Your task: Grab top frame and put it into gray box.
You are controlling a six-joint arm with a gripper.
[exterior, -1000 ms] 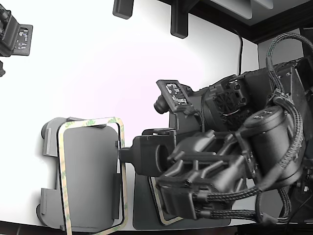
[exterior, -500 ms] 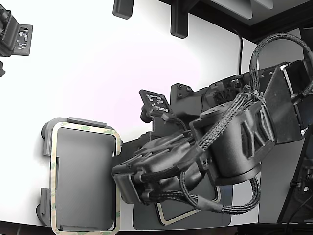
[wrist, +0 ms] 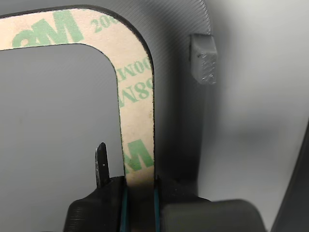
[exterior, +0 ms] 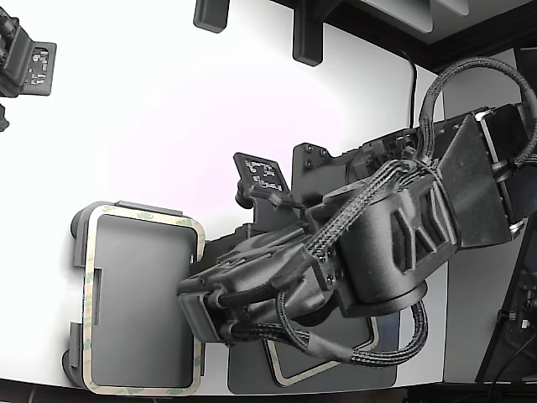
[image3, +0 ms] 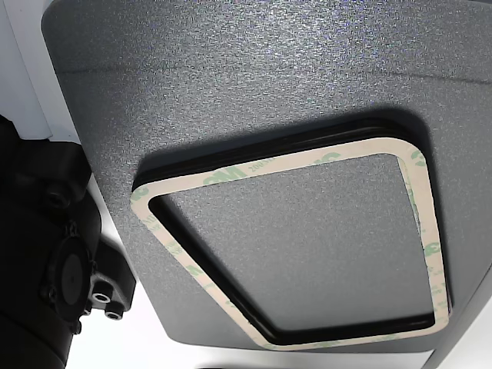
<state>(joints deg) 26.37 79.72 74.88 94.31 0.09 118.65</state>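
Fingers: your gripper (wrist: 140, 186) pinches the top frame (wrist: 137, 96) over the gray box (exterior: 138, 302).
Release: seat it level inside the tabs, then let go.

Bright white tabletop (exterior: 168, 109), dark surround.

The frame (exterior: 141, 304) is a thin beige open rectangle with rounded corners and green lettering on its face, lying flat along the rim of the box (exterior: 80, 231) at the lower left of the exterior view. The box is a light gray shallow tray with raised tabs on its edges. In the wrist view the frame's (wrist: 136, 111) corner curves beside a tab.
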